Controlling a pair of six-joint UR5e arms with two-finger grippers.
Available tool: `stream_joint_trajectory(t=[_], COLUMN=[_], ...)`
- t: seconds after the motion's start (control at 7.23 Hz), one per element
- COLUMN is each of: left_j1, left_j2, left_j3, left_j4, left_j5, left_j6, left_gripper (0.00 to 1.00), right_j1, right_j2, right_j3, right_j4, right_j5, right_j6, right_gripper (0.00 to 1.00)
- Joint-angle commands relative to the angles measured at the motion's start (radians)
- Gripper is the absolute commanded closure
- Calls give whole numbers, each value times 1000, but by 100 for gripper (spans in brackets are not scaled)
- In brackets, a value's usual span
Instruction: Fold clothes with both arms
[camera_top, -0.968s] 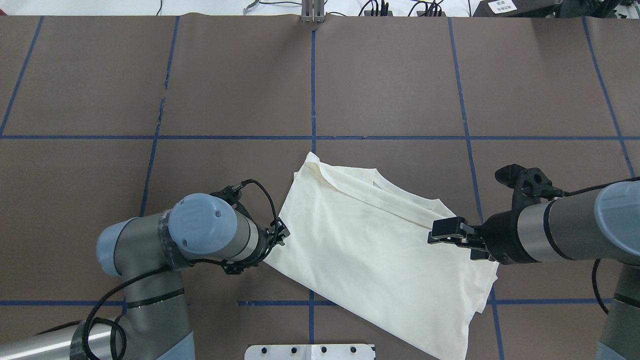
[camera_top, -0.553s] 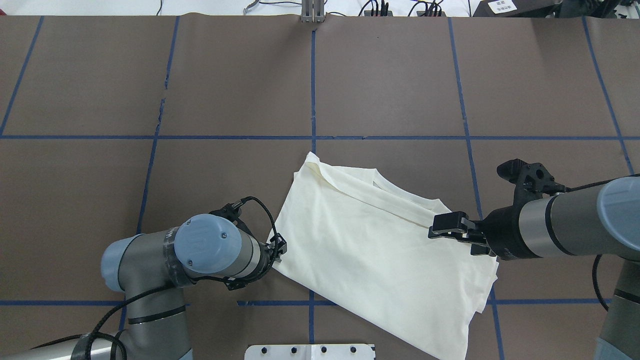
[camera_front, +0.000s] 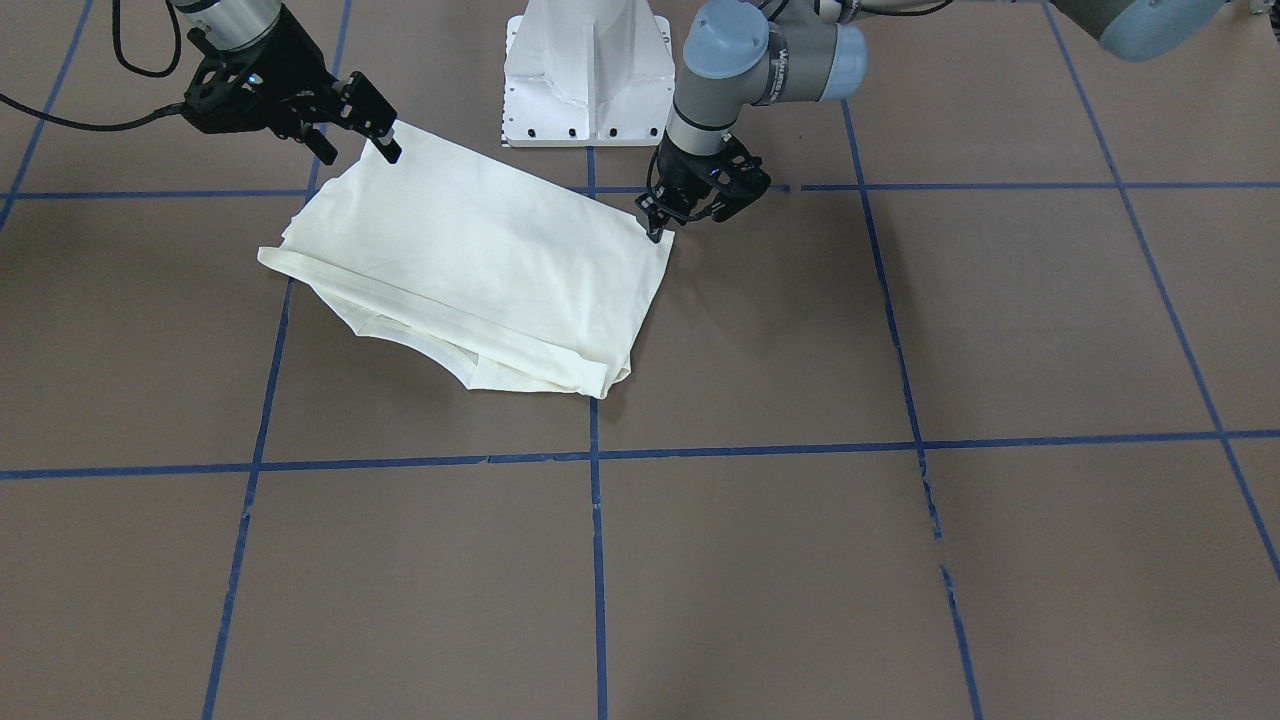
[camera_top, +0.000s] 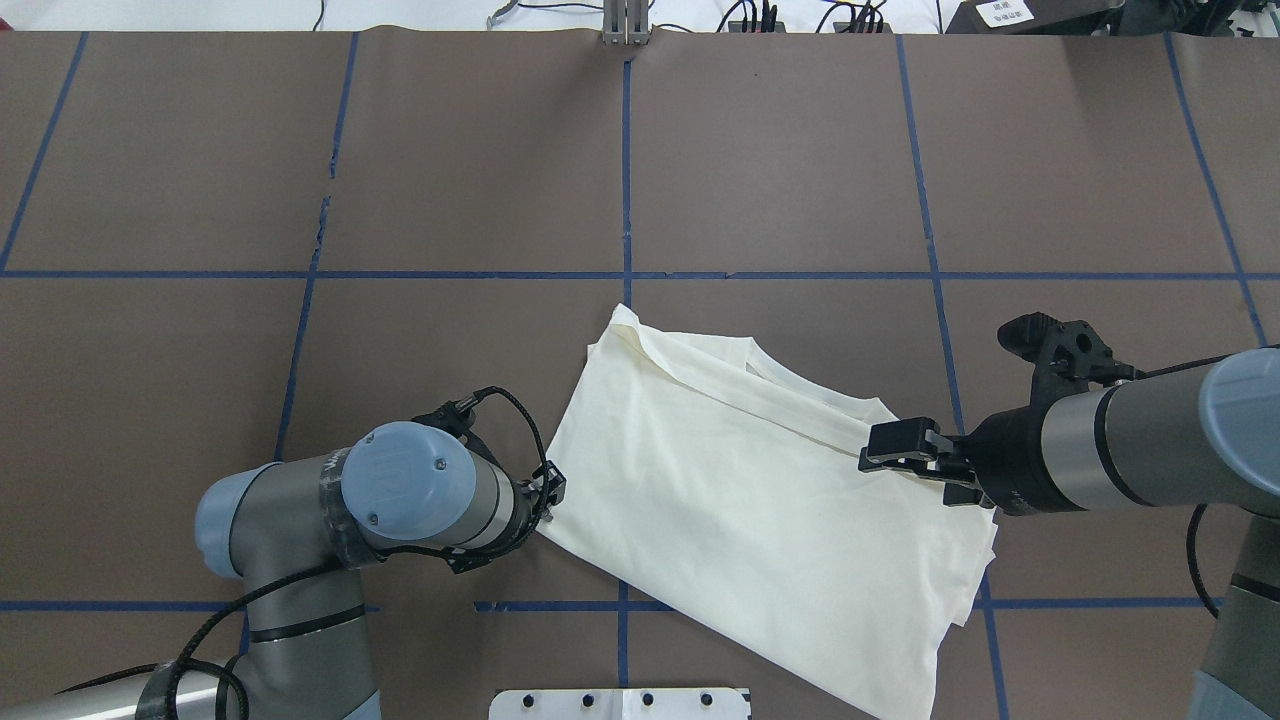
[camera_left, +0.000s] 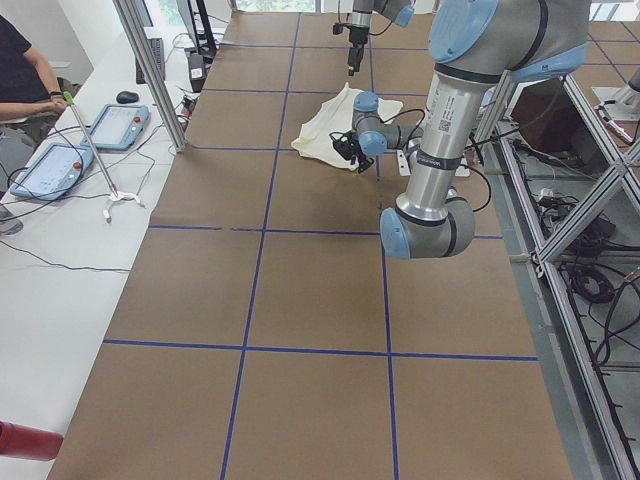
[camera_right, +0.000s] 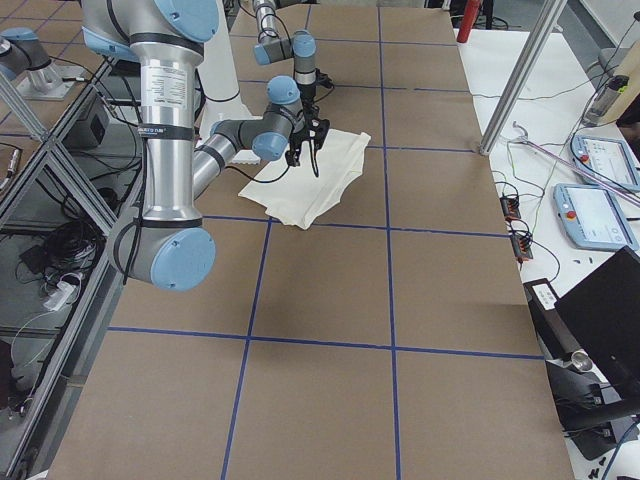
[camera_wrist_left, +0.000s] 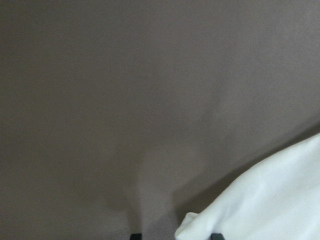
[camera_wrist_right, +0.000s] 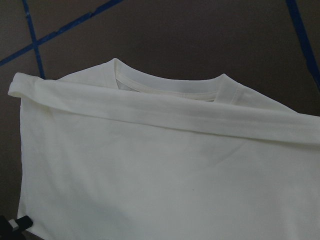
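The clothes (camera_top: 750, 520) are one plain cream shirt, folded and lying askew near the table's near-middle, with the collar (camera_wrist_right: 165, 90) and a folded sleeve band on its far side. My left gripper (camera_top: 548, 492) sits low at the shirt's left corner. In the left wrist view that cloth corner (camera_wrist_left: 270, 200) lies between the open fingertips. My right gripper (camera_front: 360, 155) hovers open over the shirt's right edge, nothing between its fingers. No print shows on the clothes (camera_front: 480, 260).
Blue tape lines (camera_top: 625, 180) grid the brown table cover. The white pedestal base (camera_front: 585, 70) stands just on the near side of the shirt. A person (camera_left: 25, 70) sits at a side bench with tablets (camera_left: 120, 125) beyond the table's far side.
My left gripper has shifted slightly nearer along the shirt's left corner. My right gripper has hardly moved. The shirt has not moved.
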Motion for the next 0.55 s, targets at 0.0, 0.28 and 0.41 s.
stream_joint_trajectory(t=[0.0,0.28,0.41], left_j1=[1,-2,-2], left_j2=[-3,-4,-6], left_j3=[0,1,0], left_j4=[0,0,-2], left_j5=[1,7,19], left_j6=[0,0,0], left_gripper=[69,81,91], right_j1=[1,3,3], right_j2=[-1,-3,-3], right_j3=[-4,-7,-7], right_j4=[-1,-1,-1], right_j5=[0,0,0], right_j6=[1,1,1], right_gripper=[0,0,0])
